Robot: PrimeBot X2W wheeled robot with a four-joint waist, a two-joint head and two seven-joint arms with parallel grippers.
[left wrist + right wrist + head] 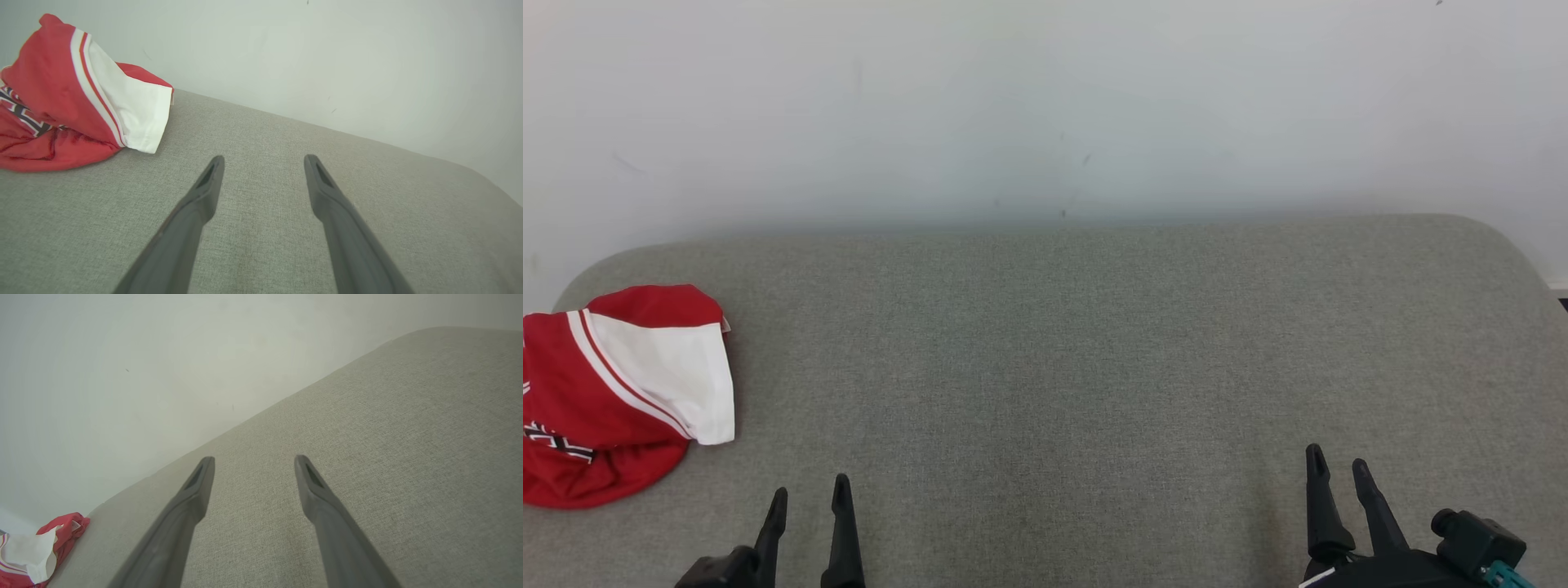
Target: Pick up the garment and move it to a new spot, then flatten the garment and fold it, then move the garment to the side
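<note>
red garment [613, 392] left of the wide, empty left gripper [810, 488], well apart from the wide right gripper [1337, 458]

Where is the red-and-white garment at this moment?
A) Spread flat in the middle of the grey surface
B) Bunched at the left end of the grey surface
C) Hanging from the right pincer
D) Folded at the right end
B: the garment lies in a heap at the left end of the grey surface, apart from the left pincer and the right pincer, both open and holding nothing.
</note>
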